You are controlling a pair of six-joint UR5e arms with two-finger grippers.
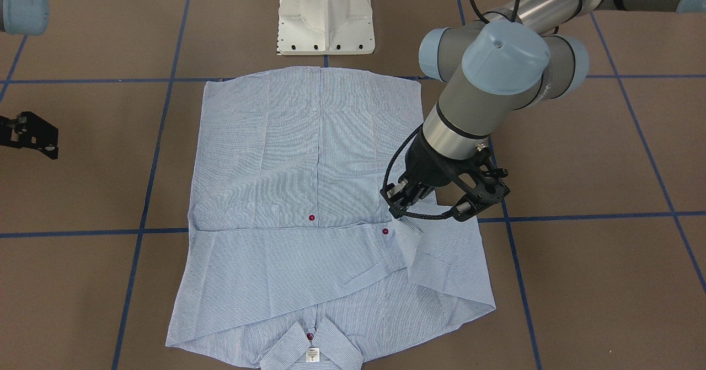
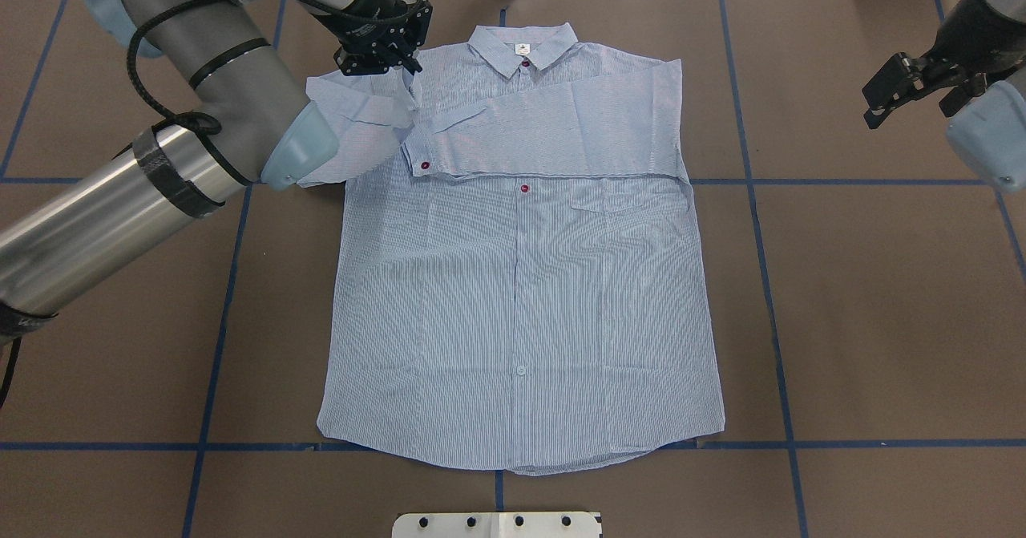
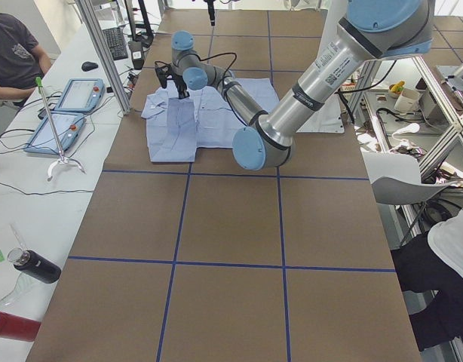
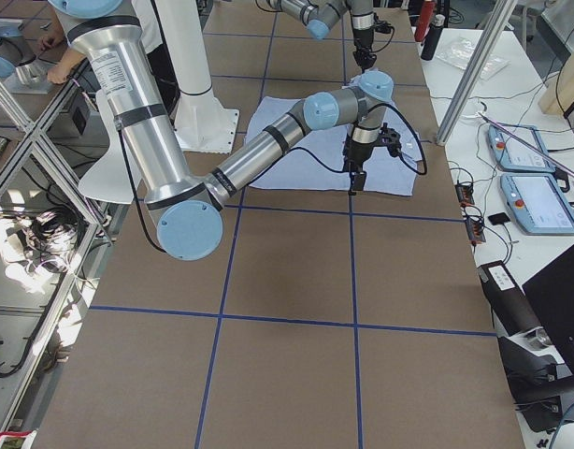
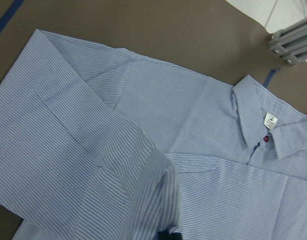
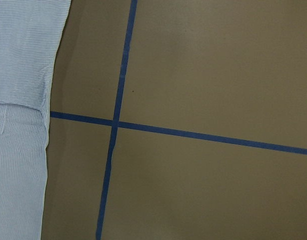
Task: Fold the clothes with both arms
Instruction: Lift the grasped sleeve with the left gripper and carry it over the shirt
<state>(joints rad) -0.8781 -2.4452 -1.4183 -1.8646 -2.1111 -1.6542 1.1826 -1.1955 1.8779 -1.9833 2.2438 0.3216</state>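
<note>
The striped shirt lies flat and face up on the brown table, its collar away from the robot's base and one sleeve folded across the chest. The left gripper pinches the loose sleeve, with a peak of cloth raised under it. The right gripper hangs with its fingers spread, well apart from the shirt.
</note>
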